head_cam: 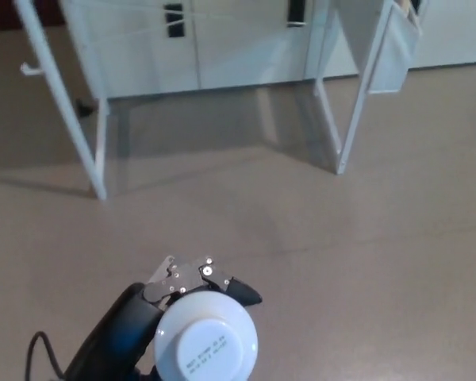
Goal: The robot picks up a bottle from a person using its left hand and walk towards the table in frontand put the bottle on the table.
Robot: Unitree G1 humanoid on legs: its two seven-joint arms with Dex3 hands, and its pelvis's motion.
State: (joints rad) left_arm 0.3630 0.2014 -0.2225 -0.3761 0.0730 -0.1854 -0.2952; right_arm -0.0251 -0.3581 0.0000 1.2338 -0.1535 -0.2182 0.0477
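Gripping a white bottle (207, 343) in the left hand (182, 286) at the frame's lower centre, displaying faint grey print too blurred for reading, over tan floor (341, 262).

The robot's black left hand (194, 284), forearm (111, 337) reaching in from seven o'clock, clasps a white round-topped bottle (207, 343).

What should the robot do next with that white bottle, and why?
Probably step forward toward the table. The left hand already holds the bottle, and a stretch of bare floor lies between it and the table's white legs.
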